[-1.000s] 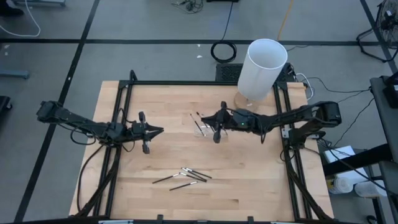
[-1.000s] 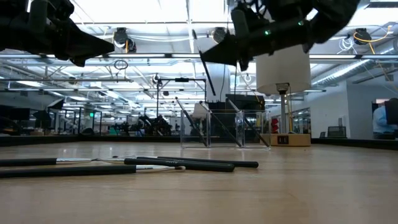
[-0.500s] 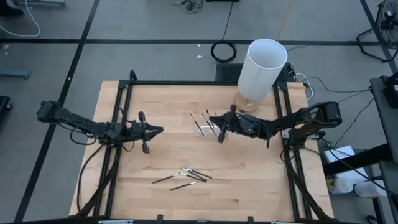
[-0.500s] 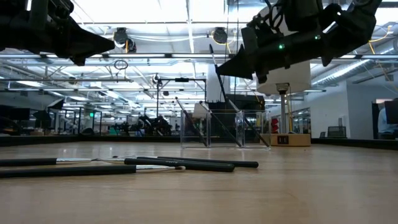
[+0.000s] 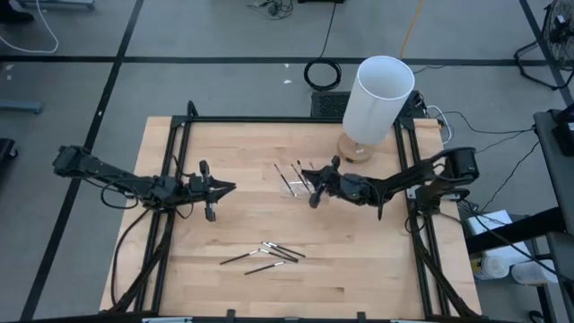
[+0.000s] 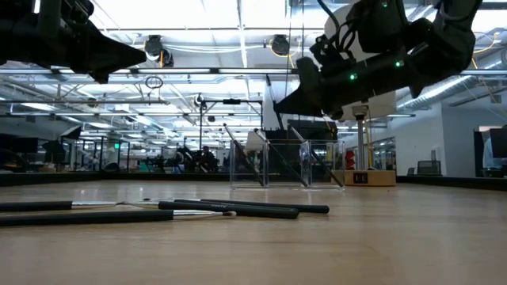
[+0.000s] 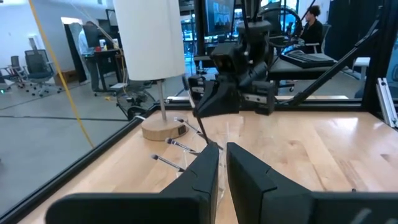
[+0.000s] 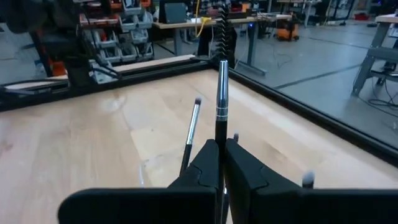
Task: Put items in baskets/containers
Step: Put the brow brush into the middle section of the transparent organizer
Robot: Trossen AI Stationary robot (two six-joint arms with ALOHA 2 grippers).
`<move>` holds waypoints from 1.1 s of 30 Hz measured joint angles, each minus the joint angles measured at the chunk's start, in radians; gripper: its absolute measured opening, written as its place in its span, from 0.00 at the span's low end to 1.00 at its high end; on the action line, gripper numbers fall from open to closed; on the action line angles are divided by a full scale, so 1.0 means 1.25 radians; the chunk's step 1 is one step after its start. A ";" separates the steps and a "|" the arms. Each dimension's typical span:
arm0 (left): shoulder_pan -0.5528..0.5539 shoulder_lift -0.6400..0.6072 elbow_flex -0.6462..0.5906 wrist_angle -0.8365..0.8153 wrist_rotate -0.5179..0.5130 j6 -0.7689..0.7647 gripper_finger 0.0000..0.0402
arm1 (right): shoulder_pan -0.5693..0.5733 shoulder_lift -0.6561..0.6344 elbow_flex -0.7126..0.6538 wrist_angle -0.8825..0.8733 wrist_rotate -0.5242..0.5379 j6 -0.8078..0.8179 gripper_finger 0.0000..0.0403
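A clear shallow tray stands right of the table's middle, and three thin dark sticks lean in it, their pale tips over its rim. Several more sticks lie flat near the table's near edge. My right gripper hovers over the tray's right side, shut on one stick. My left gripper waits slightly open above the table's left half, its fingers pointing toward the tray. My right gripper pinches a stick by its dark handle between its two fingers. The stick stands upright across the fingers, its silvery part above them. The fingers come level from the table's right, and the stick is lifted clear above the tray.
A tall white cylinder on a round wooden base stands by the far right corner, just behind the right arm. A black frame rail borders the tabletop. Bare wood lies between the tray and the loose sticks.
My right gripper, still shut on its stick, has drawn back a little toward the table's right edge and come down closer to the tray. The stick has travelled with it. The left arm and the other sticks have kept still.
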 joint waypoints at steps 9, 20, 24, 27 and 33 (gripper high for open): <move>0.000 0.000 0.000 -0.005 0.000 0.001 0.10 | 0.022 0.052 0.000 -0.002 0.066 0.046 0.00; 0.000 0.000 0.000 -0.001 0.000 0.000 0.10 | 0.026 0.066 0.007 -0.059 0.081 0.074 0.00; 0.000 0.000 0.000 0.000 0.000 0.003 0.10 | 0.025 0.066 0.043 -0.166 0.081 0.095 0.00; 0.000 0.000 0.000 0.000 0.000 0.002 0.10 | 0.021 0.066 0.064 -0.211 0.081 0.106 0.00; 0.000 0.000 0.000 -0.006 0.000 -0.006 0.10 | 0.021 0.066 0.071 -0.213 0.081 0.091 0.00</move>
